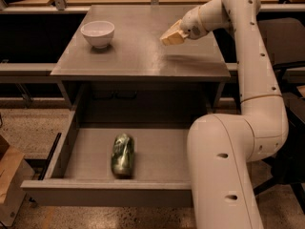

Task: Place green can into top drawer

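The green can (122, 155) lies on its side on the floor of the open top drawer (102, 193), left of the middle and close to the front panel. It is mottled green and silver. My gripper (170, 36) hovers low over the right half of the grey table top (138, 56), well above and behind the can. It holds nothing. My white arm comes down the right side of the view and hides the drawer's right end.
A white bowl (97, 33) stands at the back left of the table top. A brown cardboard box (9, 175) sits on the floor left of the drawer. A dark chair (286, 42) stands to the right, behind my arm.
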Motion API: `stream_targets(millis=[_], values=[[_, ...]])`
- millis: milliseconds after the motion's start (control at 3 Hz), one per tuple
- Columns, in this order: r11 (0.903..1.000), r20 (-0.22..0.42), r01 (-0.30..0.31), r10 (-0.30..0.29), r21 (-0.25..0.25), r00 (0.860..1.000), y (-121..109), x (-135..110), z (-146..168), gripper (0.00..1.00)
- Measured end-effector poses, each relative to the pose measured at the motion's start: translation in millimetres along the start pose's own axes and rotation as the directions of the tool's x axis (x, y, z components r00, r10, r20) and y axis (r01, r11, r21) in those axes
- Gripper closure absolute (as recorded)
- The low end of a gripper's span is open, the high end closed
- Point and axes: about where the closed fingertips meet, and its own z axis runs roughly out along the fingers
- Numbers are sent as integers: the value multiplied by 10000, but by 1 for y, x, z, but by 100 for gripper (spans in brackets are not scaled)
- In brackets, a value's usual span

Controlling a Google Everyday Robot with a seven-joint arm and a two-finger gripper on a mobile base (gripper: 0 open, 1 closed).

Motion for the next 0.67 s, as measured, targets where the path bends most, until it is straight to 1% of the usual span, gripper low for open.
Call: stream_targets(millis=[333, 667], values=[[9993, -41, 370, -370, -2, 9993, 2, -9, -4, 76], [9994, -18, 347, -347, -20, 9994, 2, -9, 1, 54]])
